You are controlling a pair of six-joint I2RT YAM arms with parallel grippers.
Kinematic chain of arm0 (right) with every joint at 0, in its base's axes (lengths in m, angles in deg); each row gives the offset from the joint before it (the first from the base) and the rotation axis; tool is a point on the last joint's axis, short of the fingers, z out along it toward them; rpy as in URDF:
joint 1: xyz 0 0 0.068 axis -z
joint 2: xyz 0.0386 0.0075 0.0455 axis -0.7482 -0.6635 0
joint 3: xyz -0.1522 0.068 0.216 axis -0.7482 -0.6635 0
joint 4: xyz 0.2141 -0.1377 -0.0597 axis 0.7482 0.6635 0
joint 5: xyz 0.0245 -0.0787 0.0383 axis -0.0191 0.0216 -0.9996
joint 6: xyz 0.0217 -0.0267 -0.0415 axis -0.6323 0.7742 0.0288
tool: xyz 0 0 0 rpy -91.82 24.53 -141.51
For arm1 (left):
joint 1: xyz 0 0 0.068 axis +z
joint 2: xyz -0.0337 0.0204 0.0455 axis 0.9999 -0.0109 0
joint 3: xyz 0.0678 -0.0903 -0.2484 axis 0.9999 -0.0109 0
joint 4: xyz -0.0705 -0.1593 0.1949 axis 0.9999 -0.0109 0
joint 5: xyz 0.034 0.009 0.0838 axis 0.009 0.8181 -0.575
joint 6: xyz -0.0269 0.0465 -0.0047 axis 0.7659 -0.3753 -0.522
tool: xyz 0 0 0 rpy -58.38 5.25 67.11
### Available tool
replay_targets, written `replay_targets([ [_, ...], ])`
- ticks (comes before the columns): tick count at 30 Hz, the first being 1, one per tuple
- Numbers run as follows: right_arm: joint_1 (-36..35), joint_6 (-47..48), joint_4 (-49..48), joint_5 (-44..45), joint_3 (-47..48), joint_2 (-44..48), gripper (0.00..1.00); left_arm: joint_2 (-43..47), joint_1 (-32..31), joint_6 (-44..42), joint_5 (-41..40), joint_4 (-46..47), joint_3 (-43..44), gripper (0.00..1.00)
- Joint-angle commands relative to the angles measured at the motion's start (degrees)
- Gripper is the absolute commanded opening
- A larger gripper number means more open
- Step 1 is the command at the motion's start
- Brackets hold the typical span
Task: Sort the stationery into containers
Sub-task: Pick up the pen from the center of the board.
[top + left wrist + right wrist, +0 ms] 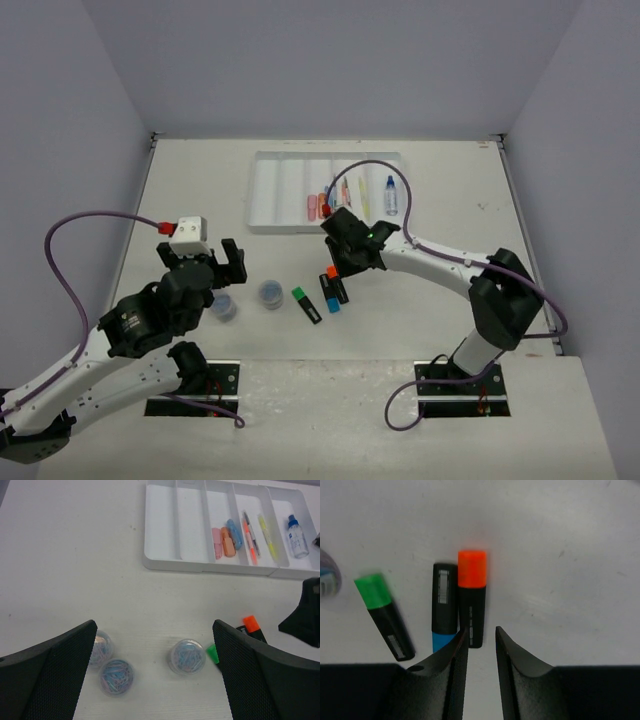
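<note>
The white tray (266, 195) (165, 530) lies at the far middle of the table. It holds pink, orange and blue highlighters (227, 540), thin pens (251, 535) and a blue-capped bottle (297, 530). Three black-bodied highlighters lie on the table: an orange-capped one (471, 597), a blue-capped one (444, 607) and a green-capped one (384, 615). My right gripper (481, 632) (345, 262) hovers just behind the orange-capped one, its jaws a narrow gap apart with only bare table between. Three clear tubs (188, 656) (116, 676) (100, 649) sit below my left gripper (154, 630) (205, 262), which is wide open and empty.
Grey walls enclose the table on three sides. A purple cable loops over the tray's right end (375, 165). The right arm's black gripper body (305, 615) shows at the right edge of the left wrist view.
</note>
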Motion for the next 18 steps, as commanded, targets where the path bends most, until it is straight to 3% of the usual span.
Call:
replay_targets([
  [1,-4.39,-5.82,-2.10,1.69,-2.99,-1.72,0.30,-0.23,0.26,-2.00,0.44,2.59,-0.22,1.00],
  [18,-5.14,-5.43,-4.67,2.05,-3.70,-10.27,0.34,-0.50,0.32,-2.45,1.04,2.86,-0.34,1.00],
])
